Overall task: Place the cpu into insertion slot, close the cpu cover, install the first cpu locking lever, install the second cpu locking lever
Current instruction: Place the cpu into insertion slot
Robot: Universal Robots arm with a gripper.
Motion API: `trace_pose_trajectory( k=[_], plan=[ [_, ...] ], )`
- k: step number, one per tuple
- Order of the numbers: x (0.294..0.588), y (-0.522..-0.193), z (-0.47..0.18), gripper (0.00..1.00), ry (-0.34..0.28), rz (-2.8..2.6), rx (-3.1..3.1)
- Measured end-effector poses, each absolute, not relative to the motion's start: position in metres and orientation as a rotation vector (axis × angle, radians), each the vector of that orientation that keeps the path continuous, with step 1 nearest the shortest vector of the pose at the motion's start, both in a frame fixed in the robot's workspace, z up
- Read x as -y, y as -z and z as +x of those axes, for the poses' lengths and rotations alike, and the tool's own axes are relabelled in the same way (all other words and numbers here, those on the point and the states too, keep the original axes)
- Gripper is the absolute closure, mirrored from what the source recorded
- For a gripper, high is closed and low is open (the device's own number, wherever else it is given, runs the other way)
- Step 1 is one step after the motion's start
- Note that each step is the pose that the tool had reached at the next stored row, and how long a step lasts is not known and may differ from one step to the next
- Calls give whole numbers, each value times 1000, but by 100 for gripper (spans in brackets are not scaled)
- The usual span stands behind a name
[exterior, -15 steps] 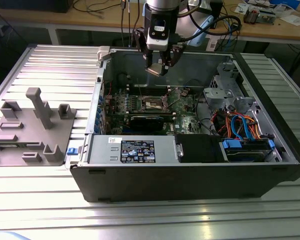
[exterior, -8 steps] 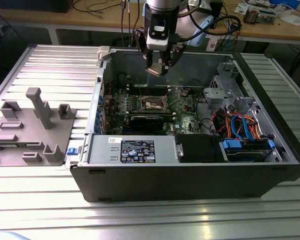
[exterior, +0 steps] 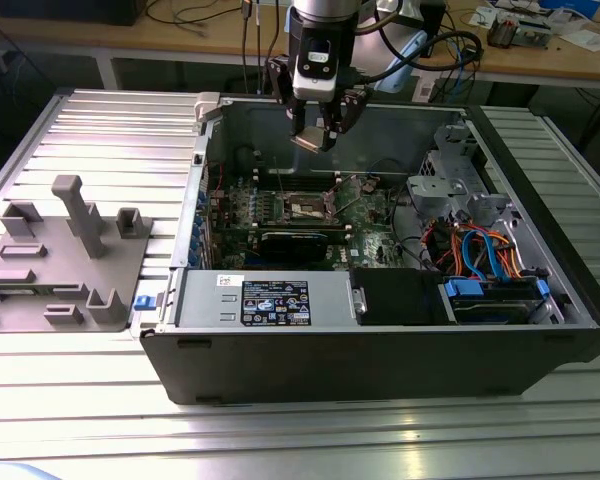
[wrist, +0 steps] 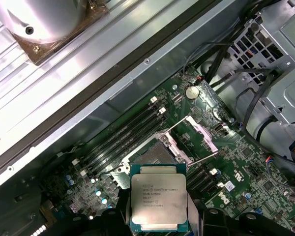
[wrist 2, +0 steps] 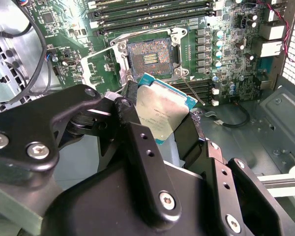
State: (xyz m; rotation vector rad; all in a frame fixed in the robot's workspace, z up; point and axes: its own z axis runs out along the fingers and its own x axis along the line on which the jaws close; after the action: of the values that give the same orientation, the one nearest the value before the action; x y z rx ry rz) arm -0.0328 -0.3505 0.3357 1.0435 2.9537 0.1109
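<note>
Exterior view: we are seeing the gripper (exterior: 318, 135) hanging over the open computer case (exterior: 380, 345), close to its far wall. It is pinching the cpu (exterior: 308, 141) between its fingers. The insertion slot (exterior: 308, 207) is lying lower down on the green circuit board (exterior: 365, 225), well apart from the chip. The grey power supply box (exterior: 265, 298) is sitting along the near wall.

Second wrist view: we are looking past the gripper (wrist 2: 160, 123) toward the board. Its black fingers (wrist 2: 131, 110) are pressing on two opposite edges of the cpu (wrist 2: 160, 110), whose silvery face is turned to the camera. The insertion slot (wrist 2: 151, 58) is showing its dark centre uncovered, with nothing seated in it.

First wrist view: the cpu (wrist: 159, 201) is sitting in the foreground and partly hiding the insertion slot (wrist: 155, 155) behind it. The cpu cover (wrist: 200, 133) is standing swung open beside the slot. A thin locking lever (wrist: 202, 158) is standing free of its catch. The memory slots (wrist: 130, 132) are running alongside.

We are judging the first step, placing the chip, to be in hand, with the cover and lever steps not yet done. In our judgement this placement is calling for three things: squaring the chip's edges with the slot's rim, centring it over the dark centre, and setting it down level without sliding across the contacts
</note>
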Motion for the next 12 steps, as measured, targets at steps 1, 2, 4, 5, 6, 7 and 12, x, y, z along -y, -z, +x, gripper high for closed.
trace_pose_trajectory(
  k=[1,2,4,5,6,7,12],
  plan=[
    [351,-336,-33,46,-111,1044,-2953],
    [351,-336,-33,46,-111,1045,-2953],
    [351,-336,-33,46,-111,1047,-2952],
    [351,-336,-33,46,-111,1049,-2952],
    [351,-336,-33,46,-111,1051,-2951],
    [350,-336,-33,46,-111,1053,-2950],
    [351,-336,-33,46,-111,1059,-2948]
  ],
)
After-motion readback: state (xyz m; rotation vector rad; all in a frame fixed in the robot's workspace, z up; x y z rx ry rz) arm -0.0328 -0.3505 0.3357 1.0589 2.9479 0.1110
